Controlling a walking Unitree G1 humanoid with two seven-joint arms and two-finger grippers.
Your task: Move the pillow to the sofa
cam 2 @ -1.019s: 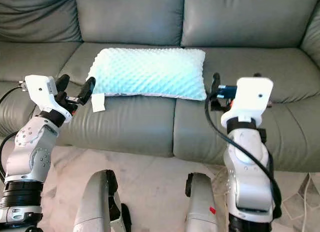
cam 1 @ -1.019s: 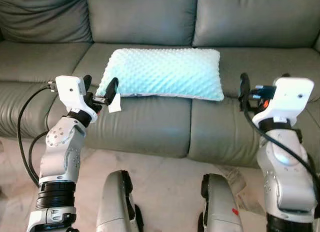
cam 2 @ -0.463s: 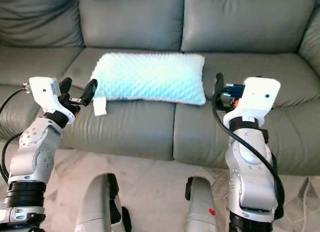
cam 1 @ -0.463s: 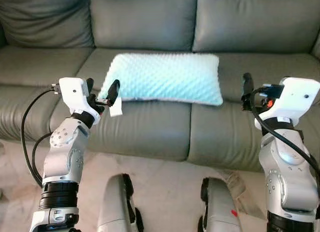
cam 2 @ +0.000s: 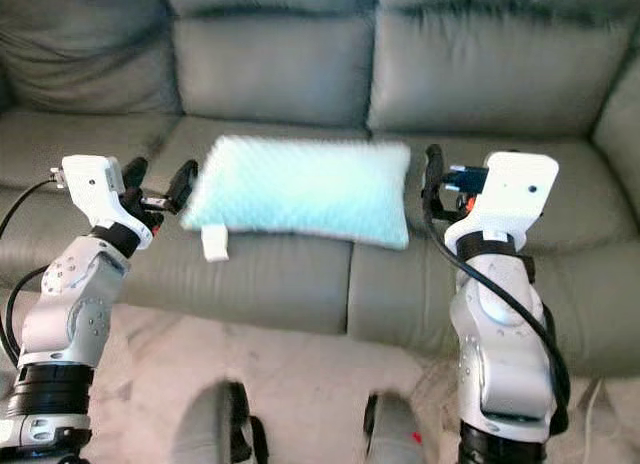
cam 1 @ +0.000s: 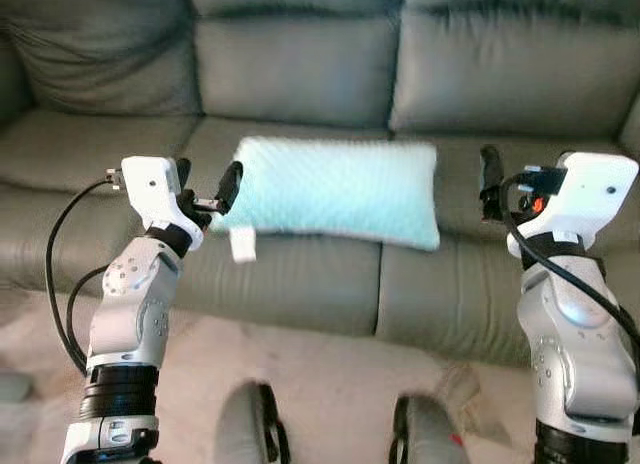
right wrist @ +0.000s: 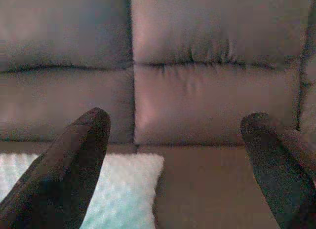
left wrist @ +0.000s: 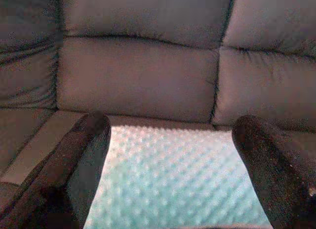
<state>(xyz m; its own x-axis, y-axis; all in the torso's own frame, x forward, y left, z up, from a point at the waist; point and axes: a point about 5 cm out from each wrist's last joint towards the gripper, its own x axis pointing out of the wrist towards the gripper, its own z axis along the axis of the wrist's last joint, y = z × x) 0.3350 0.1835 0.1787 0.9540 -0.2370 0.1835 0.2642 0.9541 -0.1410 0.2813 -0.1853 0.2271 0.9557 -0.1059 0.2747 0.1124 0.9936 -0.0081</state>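
Left gripper (cam 1: 208,189): fingers spread, holding nothing, raised just beside the pillow's left end. Pillow (cam 1: 335,190): pale blue, dimpled, lying flat on the seat cushions of the grey sofa (cam 1: 300,69), straddling the seam between the middle and right cushions; a white tag (cam 1: 243,246) hangs from the pillow's near left corner over the seat's front edge. Right gripper (cam 1: 489,179): fingers spread, empty, held just beside the pillow's right end, apart from it.
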